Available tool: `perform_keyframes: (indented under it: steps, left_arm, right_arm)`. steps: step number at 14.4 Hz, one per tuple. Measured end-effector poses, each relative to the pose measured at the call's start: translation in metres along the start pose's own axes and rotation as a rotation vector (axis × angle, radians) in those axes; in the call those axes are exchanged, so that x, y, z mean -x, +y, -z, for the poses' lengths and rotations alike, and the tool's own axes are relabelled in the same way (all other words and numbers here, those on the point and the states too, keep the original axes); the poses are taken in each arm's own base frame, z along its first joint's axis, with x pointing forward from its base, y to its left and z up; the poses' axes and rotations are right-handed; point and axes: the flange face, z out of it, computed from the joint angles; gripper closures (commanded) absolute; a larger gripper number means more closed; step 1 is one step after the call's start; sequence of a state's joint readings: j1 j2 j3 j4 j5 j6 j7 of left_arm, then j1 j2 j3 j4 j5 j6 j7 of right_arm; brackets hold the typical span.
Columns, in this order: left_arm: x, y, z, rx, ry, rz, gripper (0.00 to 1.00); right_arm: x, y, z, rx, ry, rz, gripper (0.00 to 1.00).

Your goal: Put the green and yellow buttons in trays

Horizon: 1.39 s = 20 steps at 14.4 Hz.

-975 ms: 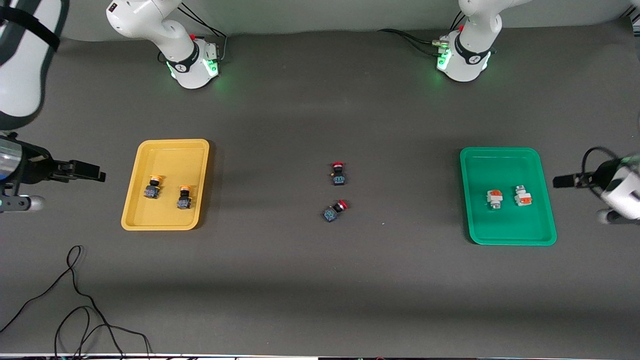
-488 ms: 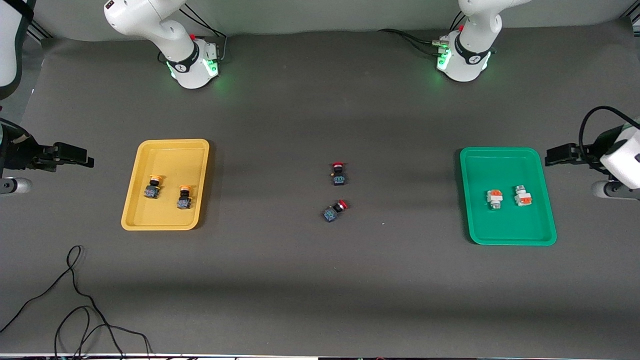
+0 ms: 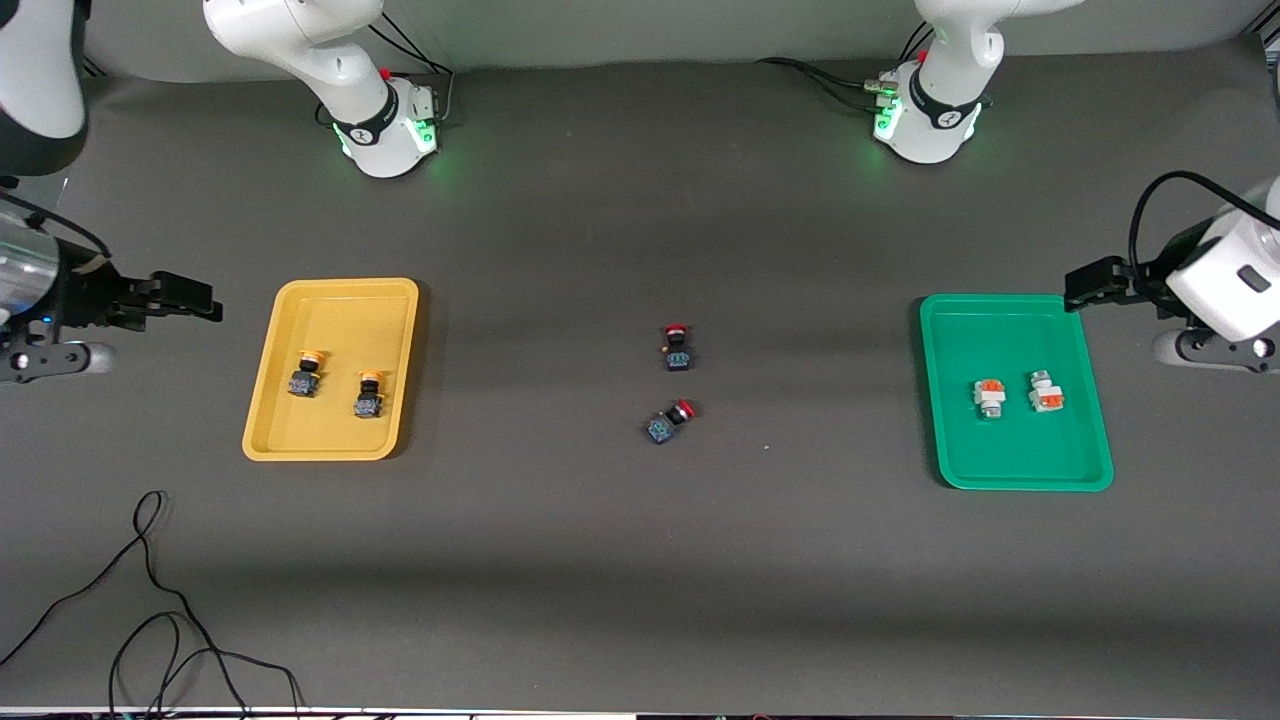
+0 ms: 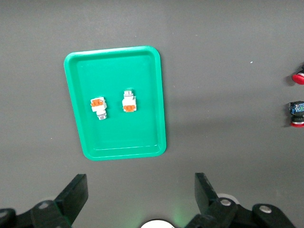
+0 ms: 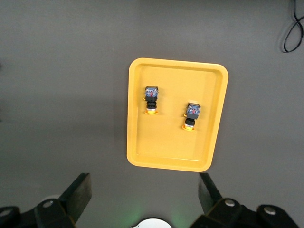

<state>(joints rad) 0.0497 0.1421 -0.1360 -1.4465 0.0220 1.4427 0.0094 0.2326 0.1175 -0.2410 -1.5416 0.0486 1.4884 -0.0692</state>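
We see the right arm's tray (image 3: 330, 296) holding two buttons (image 3: 304, 374), the left arm's tray (image 3: 1000, 312) holding two further buttons (image 3: 988, 397), two loose switches (image 3: 677, 349) on the table between them.

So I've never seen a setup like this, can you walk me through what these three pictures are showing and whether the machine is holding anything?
These are two white robot arms bolted to a dark table. The wide picture is shot from a high camera facing them; the other two come from cameras on each arm's wrist, looking down.

Toward the right arm's end lies a yellow tray with two yellow-capped buttons in it. Toward the left arm's end lies a green tray with two white buttons with orange patches. Two red-capped buttons lie on the bare table between the trays.

Each arm ends in a two-finger tool. The left tool hangs over a corner of the green tray, the right tool over the table beside the yellow tray. Both are open and hold nothing.
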Motion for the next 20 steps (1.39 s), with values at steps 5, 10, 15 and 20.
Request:
perform_keyframes:
  steps: [5, 10, 15, 20]
  left_arm:
    - [0.012, -0.004, -0.001, -0.007, 0.005, 0.018, 0.00]
    - [0.014, -0.010, -0.001, -0.006, 0.008, 0.028, 0.00]
    - [0.014, -0.010, 0.000, -0.006, 0.008, 0.028, 0.00]
    - [0.014, -0.009, 0.000, -0.006, 0.011, 0.027, 0.00]
  right_arm:
    - [0.037, -0.012, -0.001, 0.010, 0.050, 0.007, 0.00]
    - [0.065, 0.034, 0.019, -0.060, 0.095, -0.053, 0.00]
    - [0.062, 0.024, 0.015, -0.066, 0.092, -0.028, 0.00]
    - [0.061, 0.022, 0.014, -0.065, 0.092, -0.023, 0.00]
